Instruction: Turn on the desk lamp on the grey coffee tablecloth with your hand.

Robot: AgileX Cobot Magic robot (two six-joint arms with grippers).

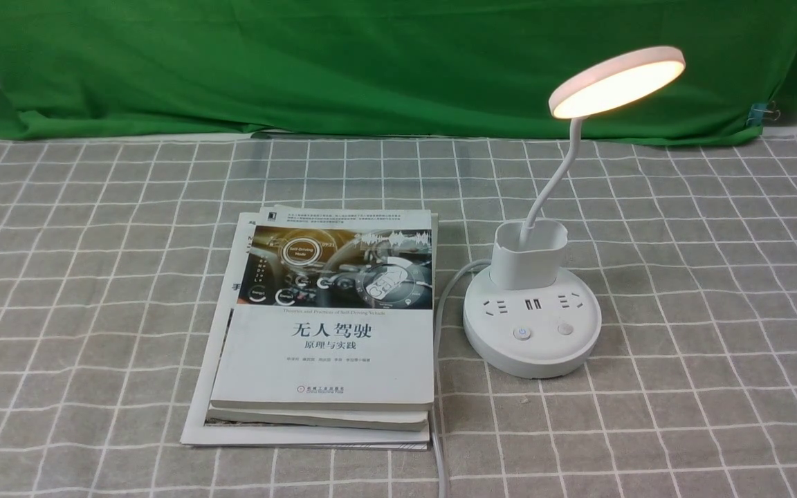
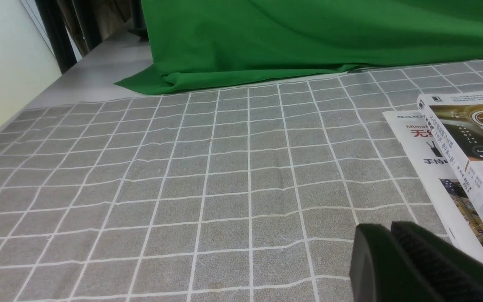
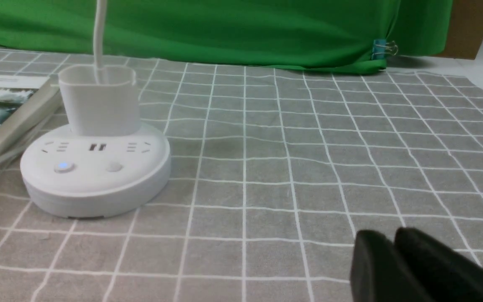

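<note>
The white desk lamp [image 1: 532,325] stands on the grey coffee tablecloth [image 1: 94,277], right of centre. Its round disc head [image 1: 618,81] glows warm white, and the left button [image 1: 522,333] on its base shows a blue light. The lamp's base also shows in the right wrist view [image 3: 94,167], well apart from my right gripper [image 3: 392,235], which is partly open and empty over the cloth. My left gripper [image 2: 390,228] is shut and empty over the cloth [image 2: 183,188], next to the books. Neither arm shows in the front view.
A stack of books [image 1: 329,325] lies left of the lamp, with the lamp's white cable [image 1: 440,332] running between them toward the front edge. A green backdrop cloth [image 1: 371,62] hangs along the back, held by a clip [image 1: 762,112].
</note>
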